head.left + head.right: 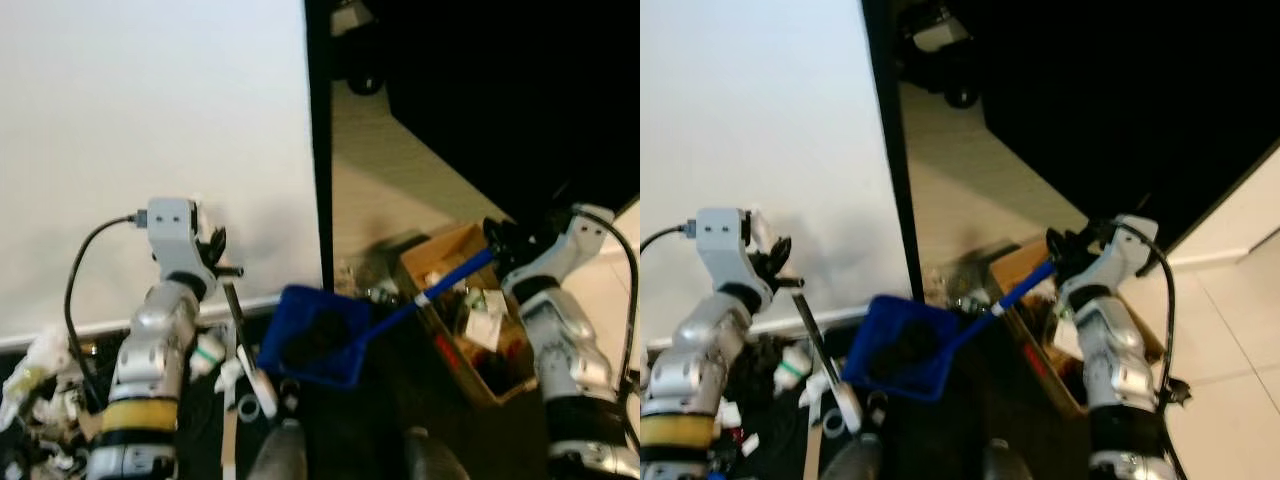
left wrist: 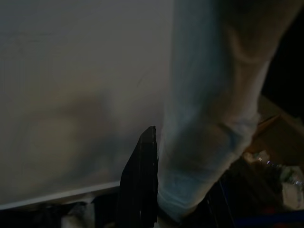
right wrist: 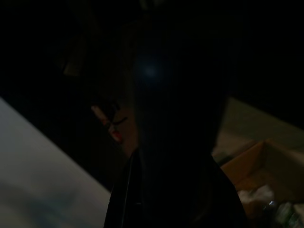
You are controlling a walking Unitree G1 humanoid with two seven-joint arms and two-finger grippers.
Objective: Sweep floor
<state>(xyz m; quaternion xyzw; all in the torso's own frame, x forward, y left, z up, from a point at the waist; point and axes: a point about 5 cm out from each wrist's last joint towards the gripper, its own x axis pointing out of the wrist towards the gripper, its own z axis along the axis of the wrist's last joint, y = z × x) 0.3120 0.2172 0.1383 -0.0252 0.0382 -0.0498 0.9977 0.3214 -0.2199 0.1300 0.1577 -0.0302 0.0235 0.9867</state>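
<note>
Sweeping gear sits low before a white wall: the left hand (image 1: pixel 222 258) pinches a thin dark broom stick (image 1: pixel 236 318), and the blue plastic dustpan (image 1: pixel 315 335) is down beside a brown cardboard box (image 1: pixel 455 300), its handle clamped by the right hand (image 1: pixel 497 238).

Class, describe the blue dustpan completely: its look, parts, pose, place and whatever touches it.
The blue dustpan looks like plastic: a broad, scoop-shaped pan on a long, thin blue handle with a pale band partway along. The handle slants up toward the robot's right, where the right pincer grips its end. The pan is low in front of the robot, dark stuff inside, beside an open cardboard box of rubbish. Whether it touches the floor cannot be told.
</note>
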